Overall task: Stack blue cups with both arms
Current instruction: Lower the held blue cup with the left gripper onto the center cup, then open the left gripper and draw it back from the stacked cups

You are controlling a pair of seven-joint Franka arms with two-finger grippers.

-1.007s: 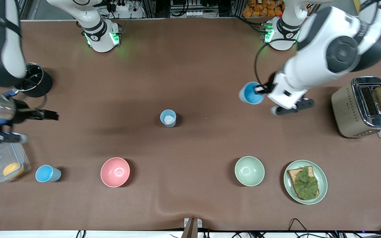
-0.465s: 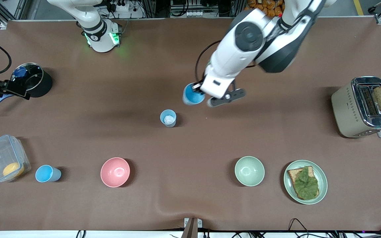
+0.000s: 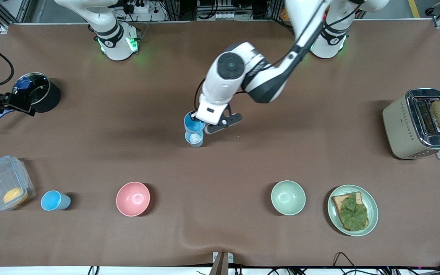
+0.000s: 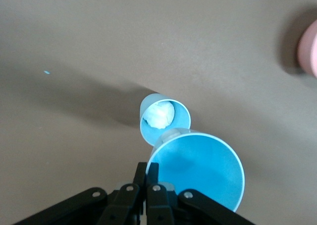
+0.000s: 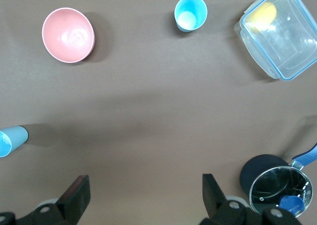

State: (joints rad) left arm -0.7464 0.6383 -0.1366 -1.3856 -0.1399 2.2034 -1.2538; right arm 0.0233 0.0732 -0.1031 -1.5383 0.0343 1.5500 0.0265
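now hanging just over the pale blue cup [image 3: 194, 138] mid-tabletop [image 3: 243, 164] instead of off toward the toaster [image 3: 420, 124]: left pincer [image 3: 197, 119] clamped on the bright blue cup [image 3: 193, 123]. right pincer [image 5: 143, 197] parked wide apart by the pot [image 3: 36, 91].

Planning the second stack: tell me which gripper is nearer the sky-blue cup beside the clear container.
Right. The right gripper, open, waits by the black pot at that cup's end of the table. The left gripper holds another blue cup mid-table over the pale cup.

Left gripper [image 4: 147, 178] clamps sky-blue cup [image 4: 200, 168] by its rim | paler cup [image 4: 163, 117] stands just below on the desk [image 4: 99, 36]
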